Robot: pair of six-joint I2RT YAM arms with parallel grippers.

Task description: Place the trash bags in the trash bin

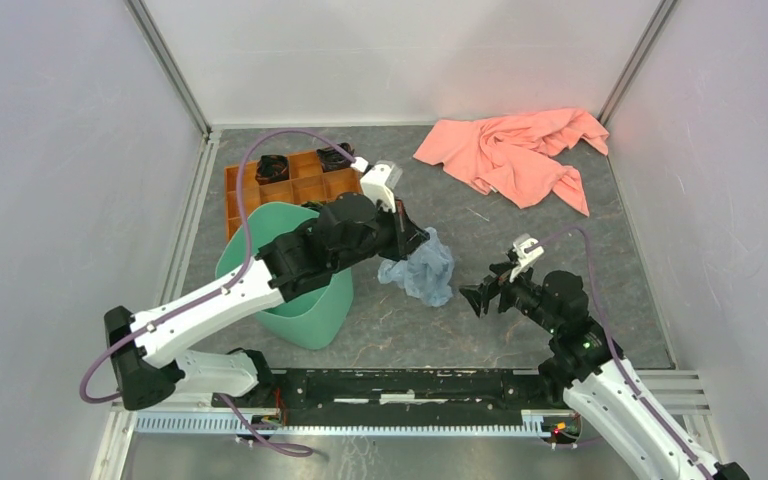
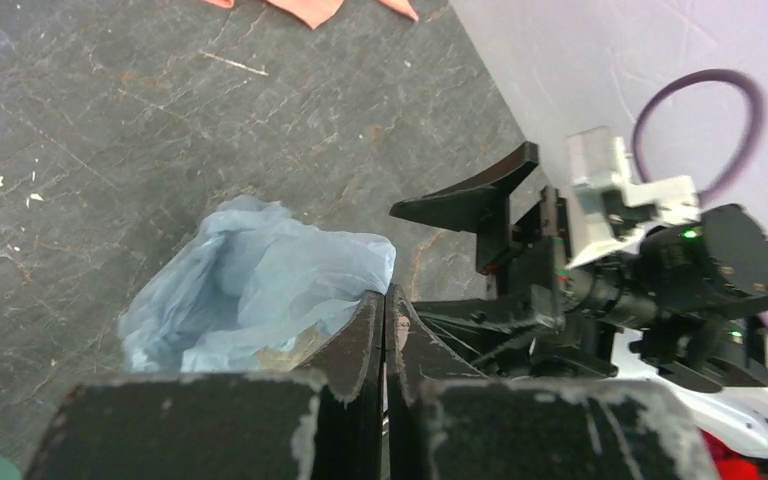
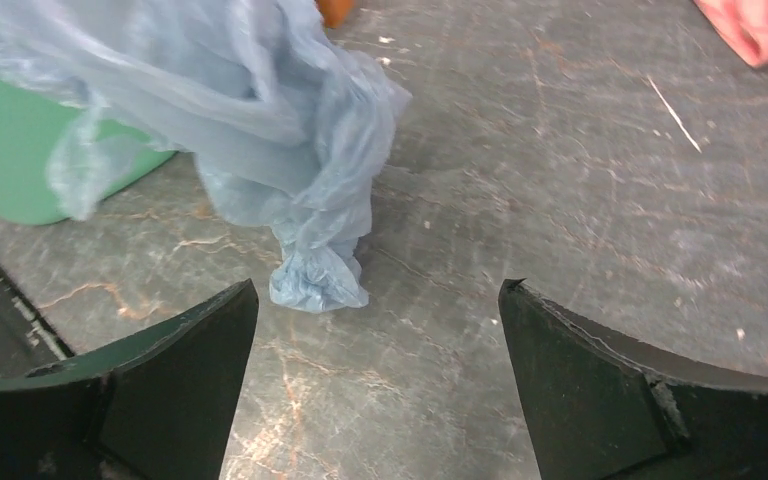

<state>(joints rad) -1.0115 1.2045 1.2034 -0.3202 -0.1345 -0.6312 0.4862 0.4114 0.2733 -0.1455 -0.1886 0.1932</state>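
One bag [image 1: 422,268], one bin [image 1: 305,315], one tray [image 1: 295,185], one cloth [image 1: 510,150]

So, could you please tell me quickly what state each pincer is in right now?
Left pincer: closed, holding the trash bag.
Right pincer: open, holding nothing.

Overhead looks down; both close wrist views share the bag [image 3: 290,150].
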